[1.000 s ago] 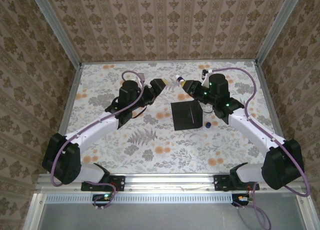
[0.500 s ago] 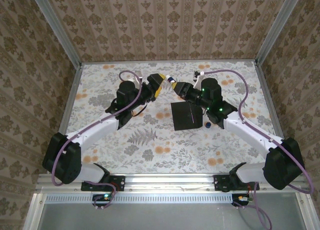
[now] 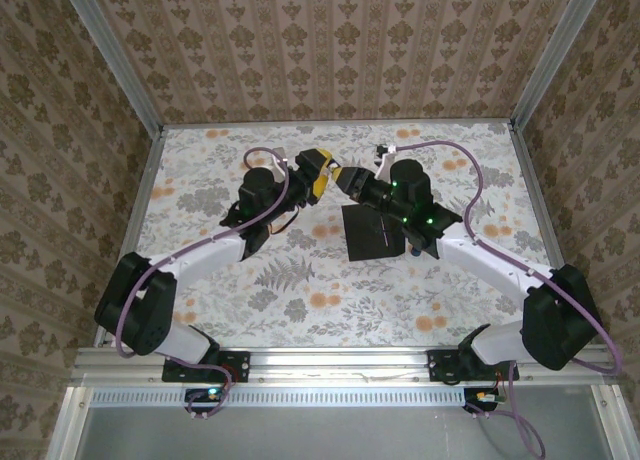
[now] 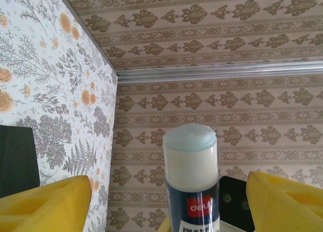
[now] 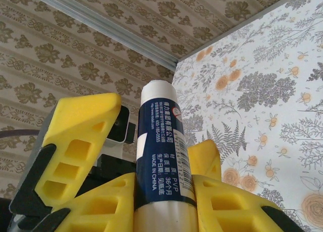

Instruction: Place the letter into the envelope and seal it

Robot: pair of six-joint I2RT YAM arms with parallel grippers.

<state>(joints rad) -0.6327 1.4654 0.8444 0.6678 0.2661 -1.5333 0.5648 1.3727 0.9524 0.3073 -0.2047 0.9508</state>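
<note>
- Floral paper covers the tabletop [image 3: 300,280], printed with grey ferns and orange blossoms on white. The walls [image 3: 330,50] carry a brown damask stripe, and a brushed-metal rail [image 4: 217,71] runs along their foot.
- Both pincers are raised over the far half of the table, tip to tip. Each has blocky yellow foam-like fingers on a black body.
- The left pincer [image 3: 316,170] is released. In its wrist view its yellow fingers [image 4: 45,204] stand well out on either side of the glue stick [image 4: 191,174], with open gaps between them and the tube.
- The right pincer [image 5: 164,207] is clenched on the glue stick's barrel. Its ribbed yellow fingers [image 5: 229,207] press against both sides of the tube, and the tube's end pokes out beyond their tips towards the left pincer.
- The glue stick is a smooth round cylinder with a pale, slightly domed, glossy end and a dark blue label below it.
- The envelope [image 3: 372,235] is a flat matte black rectangle lying on the table. It is just behind and below the right pincer's fingertips, its far right corner tucked under that wrist. It is apart from the left pincer, off to that pincer's right.
- A thin pale line runs across the envelope's top face.
- Legible writing on the tube: "deli" in white on a red patch in the left wrist view, and "MADE IN CHINA" and "PVP" in white on the blue label [image 5: 160,156] in the right wrist view. The smaller Chinese print there is too fine to read.
</note>
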